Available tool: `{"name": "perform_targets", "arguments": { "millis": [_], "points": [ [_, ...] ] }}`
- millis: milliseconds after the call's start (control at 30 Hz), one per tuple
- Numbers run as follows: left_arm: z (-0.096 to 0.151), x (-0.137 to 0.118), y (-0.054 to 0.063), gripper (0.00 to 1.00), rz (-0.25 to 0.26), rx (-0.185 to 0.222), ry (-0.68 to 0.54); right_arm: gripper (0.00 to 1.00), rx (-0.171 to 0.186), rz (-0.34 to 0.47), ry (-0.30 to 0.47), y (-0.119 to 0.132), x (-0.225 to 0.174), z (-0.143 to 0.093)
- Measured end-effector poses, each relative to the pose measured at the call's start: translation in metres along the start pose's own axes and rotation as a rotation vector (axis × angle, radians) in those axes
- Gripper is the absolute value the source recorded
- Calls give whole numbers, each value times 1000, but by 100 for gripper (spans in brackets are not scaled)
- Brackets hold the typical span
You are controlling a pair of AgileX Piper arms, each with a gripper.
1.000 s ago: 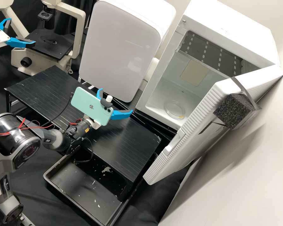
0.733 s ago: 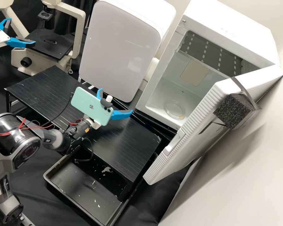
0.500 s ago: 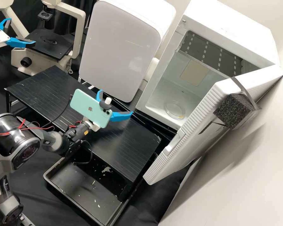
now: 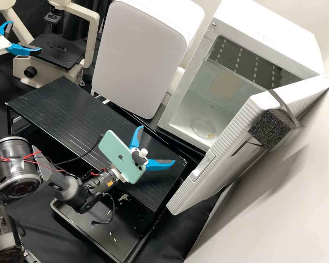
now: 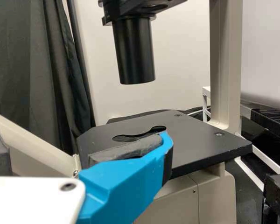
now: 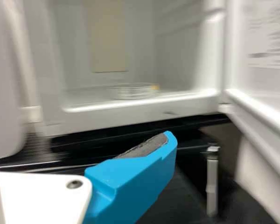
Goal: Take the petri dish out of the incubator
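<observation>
Holds the left gripper (image 4: 25, 36) spread wide by the microscope stage (image 4: 58, 56). Holds the right gripper (image 4: 157, 144) wide too, above the black stand (image 4: 55, 104) and apart from the petri dish (image 4: 203, 128). Has that clear dish, yellow-marked at its rim, lying on the floor inside the white incubator (image 4: 267, 40), with its door (image 4: 223, 153) open.

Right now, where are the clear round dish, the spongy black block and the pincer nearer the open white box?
Clear round dish (image 4: 203, 127): high view, middle of its round top.
Spongy black block (image 4: 269, 129): high view, its speckled face.
Right pincer (image 4: 158, 144): high view, midway between its fingertips.
</observation>
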Motion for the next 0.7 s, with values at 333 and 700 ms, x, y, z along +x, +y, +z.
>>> {"name": "perform_targets", "arguments": {
  "millis": [333, 700],
  "points": [
    [0, 0, 0, 100, 0, 0, 0, 100, -23, 64, 24, 19, 45, 15],
    [0, 0, 0, 100, 0, 0, 0, 100, -48, 44, 36, 24, 106, 10]
  ]
}}
